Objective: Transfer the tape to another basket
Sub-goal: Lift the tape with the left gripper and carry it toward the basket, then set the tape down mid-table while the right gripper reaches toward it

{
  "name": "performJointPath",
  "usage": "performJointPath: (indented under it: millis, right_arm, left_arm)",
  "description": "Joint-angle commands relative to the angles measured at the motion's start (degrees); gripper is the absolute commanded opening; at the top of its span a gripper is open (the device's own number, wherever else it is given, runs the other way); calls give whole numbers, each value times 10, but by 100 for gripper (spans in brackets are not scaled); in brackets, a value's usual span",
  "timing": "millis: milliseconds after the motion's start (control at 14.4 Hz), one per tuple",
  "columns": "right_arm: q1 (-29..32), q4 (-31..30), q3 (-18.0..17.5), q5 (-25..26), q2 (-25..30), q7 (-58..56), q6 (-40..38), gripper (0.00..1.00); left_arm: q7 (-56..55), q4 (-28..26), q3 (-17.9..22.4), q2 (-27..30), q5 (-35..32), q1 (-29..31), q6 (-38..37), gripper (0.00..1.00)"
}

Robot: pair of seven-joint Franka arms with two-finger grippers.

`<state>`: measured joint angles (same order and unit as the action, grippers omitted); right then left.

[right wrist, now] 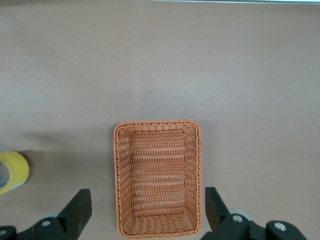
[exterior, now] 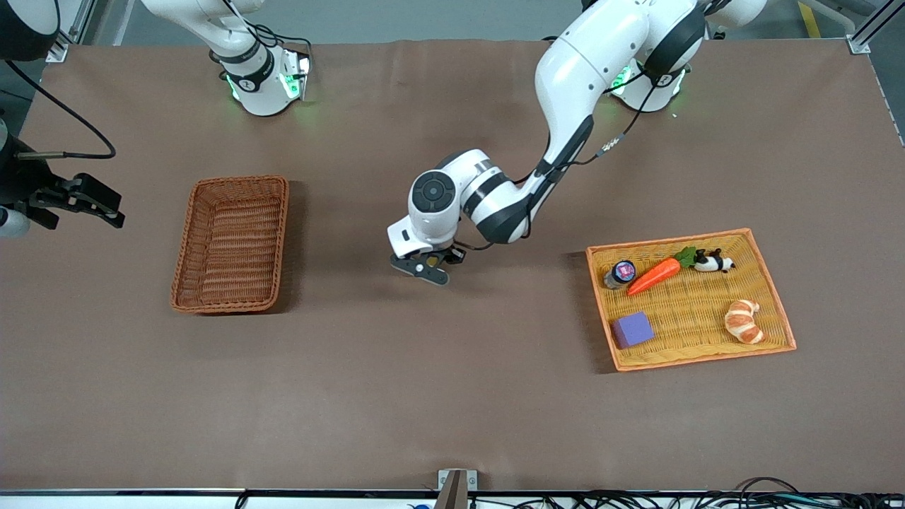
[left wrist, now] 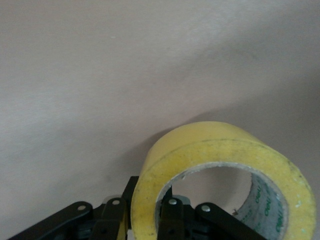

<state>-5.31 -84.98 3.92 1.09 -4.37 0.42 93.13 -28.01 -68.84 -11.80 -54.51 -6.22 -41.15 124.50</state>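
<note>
The left gripper (exterior: 423,267) hangs over bare worktop (exterior: 452,396) between the two woven containers, its fingers (left wrist: 172,220) clamped across the wall of the translucent yellowish ring-shaped roll of packing tape (left wrist: 222,175): one finger sits inside the grey core, the other against the outer face. That pinch through the ring keeps the roll from slipping sideways, which suits a carry through the air. In the front view the roll is hidden under the wrist, so only the wrist view shows the hold.

The roll is thus in the air, clear of the flat, shallow orange-yellow woven tray (exterior: 774,304) at the left arm's end of the worktop, which holds a purple foam block (exterior: 632,329), an orange toy carrot (exterior: 656,274), a small black-and-white panda figure (exterior: 714,263), a toy croissant (exterior: 744,321) and a small dark-lidded jar (exterior: 621,273).

The deep rectangular reddish-brown wicker basket (exterior: 230,244) lies empty toward the right arm's end, well apart from the carried roll; judging from this, the transfer is about midway, with the roll about to be set down on the bare worktop between the containers.

The right gripper (exterior: 71,200) waits over the worktop's edge at its own end, fingers (right wrist: 77,210) spread wide and holding nothing, out of the left arm's path.
</note>
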Motion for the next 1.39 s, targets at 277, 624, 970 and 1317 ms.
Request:
performJointPath:
  millis: [277,624,970,1317]
  right_arm:
    - [29,-6,-24,-8,3,-6,-7,100]
    - [15,-36,-25,-8,12,-2,-9,100]
    - [-5,-110,-76,-1,25,24,63,100]
    - [-27,-213,-188,7,-23,176,221,100]
  left_arm:
    - [10,26,8,-27,-6,-17,65,86]
    - [2,5,11,34,-10,13,45,100]
    - [9,-6,5,164,-4,105,-111,100]
    - [15,-16,3,276,-4,208,-232,100]
